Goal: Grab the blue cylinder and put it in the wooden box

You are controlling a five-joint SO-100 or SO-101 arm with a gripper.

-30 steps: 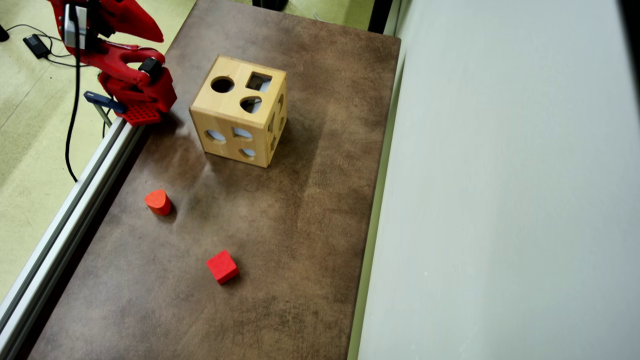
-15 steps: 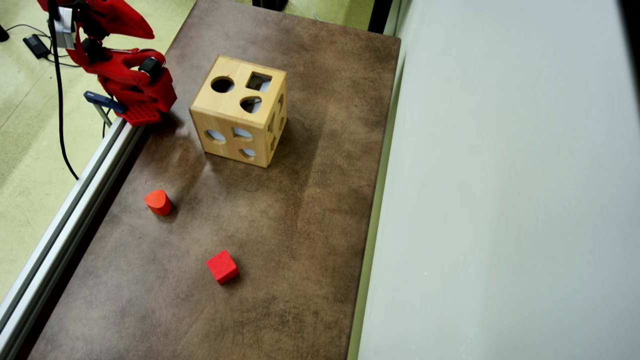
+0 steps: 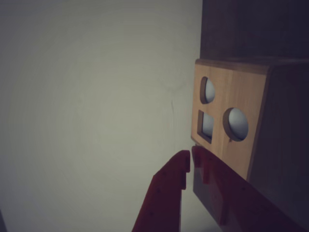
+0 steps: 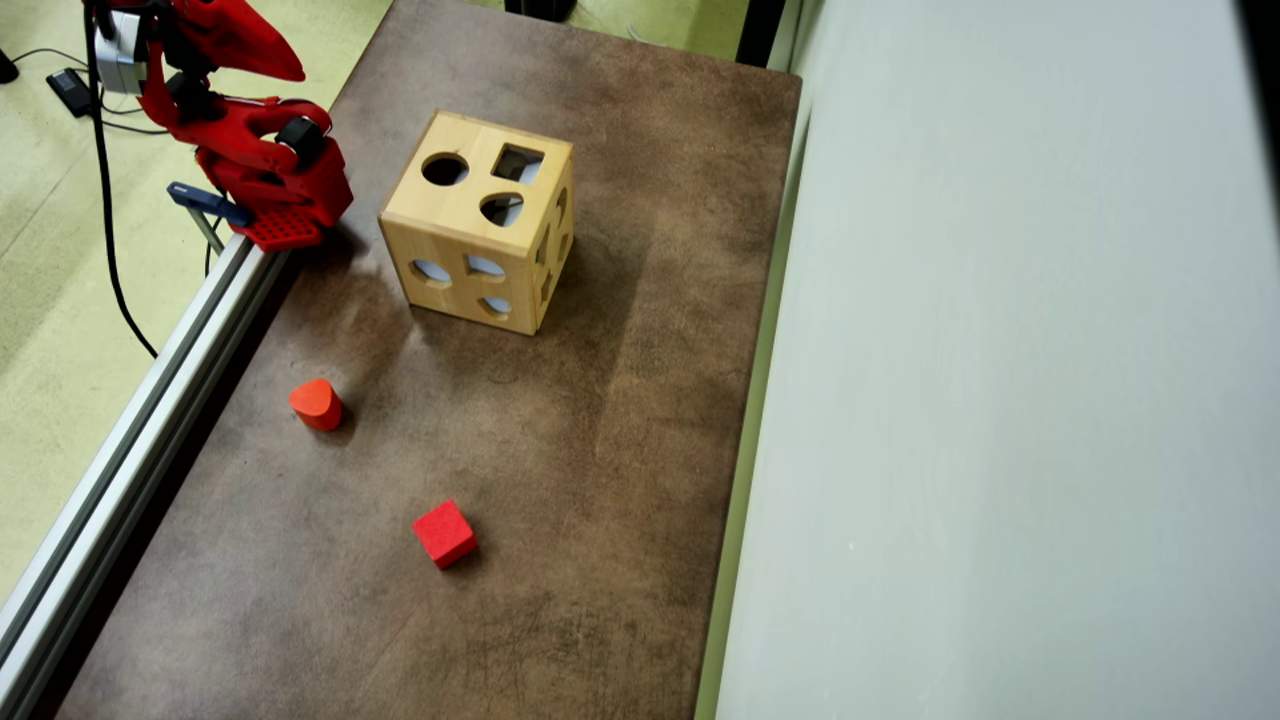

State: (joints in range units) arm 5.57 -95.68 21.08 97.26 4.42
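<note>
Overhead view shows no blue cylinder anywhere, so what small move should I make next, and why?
Probably no reach yet: tilt the wrist camera over the wooden box holes to check inside. In the wrist view the jaws are shut on nothing, and in the overhead view the orange-red block and red cube lie on the table.

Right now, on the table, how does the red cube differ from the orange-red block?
The red cube has flat square faces and sharp corners; the orange-red block has a curved side. The cube is deeper red, the block more orange. The cube lies farther from the wooden box. Both are small, lie apart on the table, and are untouched.
</note>
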